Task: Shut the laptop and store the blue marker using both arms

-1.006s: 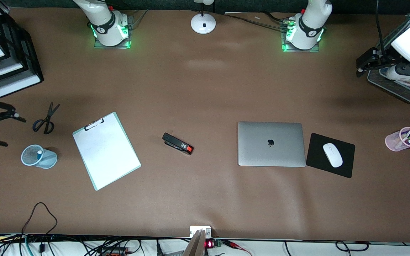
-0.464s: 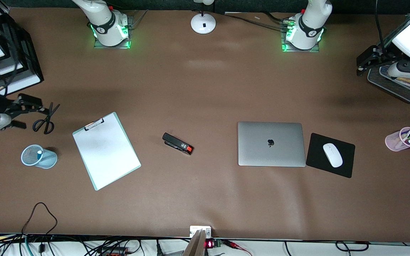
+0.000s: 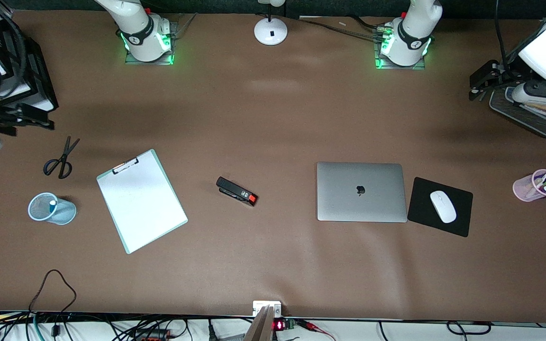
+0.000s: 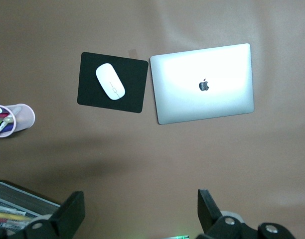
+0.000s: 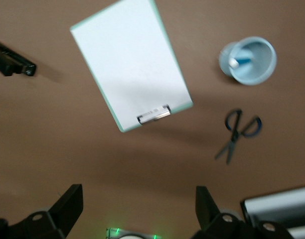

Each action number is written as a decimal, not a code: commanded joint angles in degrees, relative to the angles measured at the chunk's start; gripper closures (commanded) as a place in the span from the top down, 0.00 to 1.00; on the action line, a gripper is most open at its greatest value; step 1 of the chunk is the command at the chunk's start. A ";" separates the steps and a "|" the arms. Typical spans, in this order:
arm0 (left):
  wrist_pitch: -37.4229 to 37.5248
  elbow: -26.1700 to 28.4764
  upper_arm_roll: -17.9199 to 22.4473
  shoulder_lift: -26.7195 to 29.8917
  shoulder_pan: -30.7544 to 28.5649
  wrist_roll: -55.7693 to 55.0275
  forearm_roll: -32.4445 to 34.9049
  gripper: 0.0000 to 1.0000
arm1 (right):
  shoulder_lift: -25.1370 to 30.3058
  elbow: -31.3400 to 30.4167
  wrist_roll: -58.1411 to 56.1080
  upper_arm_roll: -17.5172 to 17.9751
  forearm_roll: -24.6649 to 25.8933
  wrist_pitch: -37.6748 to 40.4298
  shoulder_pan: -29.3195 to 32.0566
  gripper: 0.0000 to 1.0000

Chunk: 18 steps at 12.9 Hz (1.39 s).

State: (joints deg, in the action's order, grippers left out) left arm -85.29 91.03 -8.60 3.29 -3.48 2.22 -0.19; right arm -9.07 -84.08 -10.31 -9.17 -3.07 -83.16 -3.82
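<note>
The silver laptop lies shut on the table, with its lid logo up. The blue marker stands in a light-blue mesh cup toward the right arm's end; only its white end shows in the front view. My right gripper hangs open and empty beside the black paper trays, above the table near the scissors. My left gripper hangs open and empty by a mesh tray at the left arm's end.
A black mouse pad with a white mouse lies beside the laptop. A pink cup of pens stands nearer the left arm's end. A clipboard and black stapler lie mid-table. A lamp base stands between the arm bases.
My right gripper has risen from beside the blue cup and swung toward the paper trays. My left gripper has drifted slightly. Both stayed open; nothing on the table moved.
</note>
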 commanded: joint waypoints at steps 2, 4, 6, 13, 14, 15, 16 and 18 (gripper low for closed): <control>-1.02 1.78 0.25 0.75 -0.39 -0.55 -0.43 1.00 | 3.95 -0.38 4.85 -2.17 3.94 2.57 -3.56 1.00; -1.02 2.05 0.25 0.75 -0.39 -0.55 -0.34 1.00 | 7.20 -4.93 5.74 -2.17 4.13 -0.22 -3.65 1.00; -1.02 2.14 0.16 0.75 -0.39 -1.17 -0.43 1.00 | 9.85 -9.42 6.18 -2.17 4.13 -3.22 -3.65 1.00; -0.76 2.49 -0.01 0.84 -0.12 -2.40 -0.34 1.00 | 11.53 -11.55 9.70 -2.17 4.30 -4.99 -3.65 1.00; -0.76 2.40 -0.01 0.84 -0.12 -2.40 -0.34 1.00 | 11.44 -11.11 9.43 -2.17 4.39 -4.64 -3.65 1.00; -0.76 2.40 -0.01 0.92 -0.12 -2.40 -0.34 1.00 | 11.27 -10.85 9.43 -2.17 4.48 -4.73 -3.65 1.00; -0.76 2.40 -0.01 0.92 -0.04 -2.40 -0.34 1.00 | 11.09 -10.41 9.52 -2.17 4.48 -4.81 -3.74 1.00; -0.85 2.40 -0.01 0.92 0.05 -2.40 -0.34 1.00 | 11.09 -10.32 9.61 -2.17 4.30 -4.81 -3.74 1.00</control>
State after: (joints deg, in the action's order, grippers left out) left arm -85.52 92.62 -8.55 3.27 -3.66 0.41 -0.19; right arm 0.72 -93.59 -1.36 -10.80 0.32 -87.45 -6.57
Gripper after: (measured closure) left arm 0.000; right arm 0.000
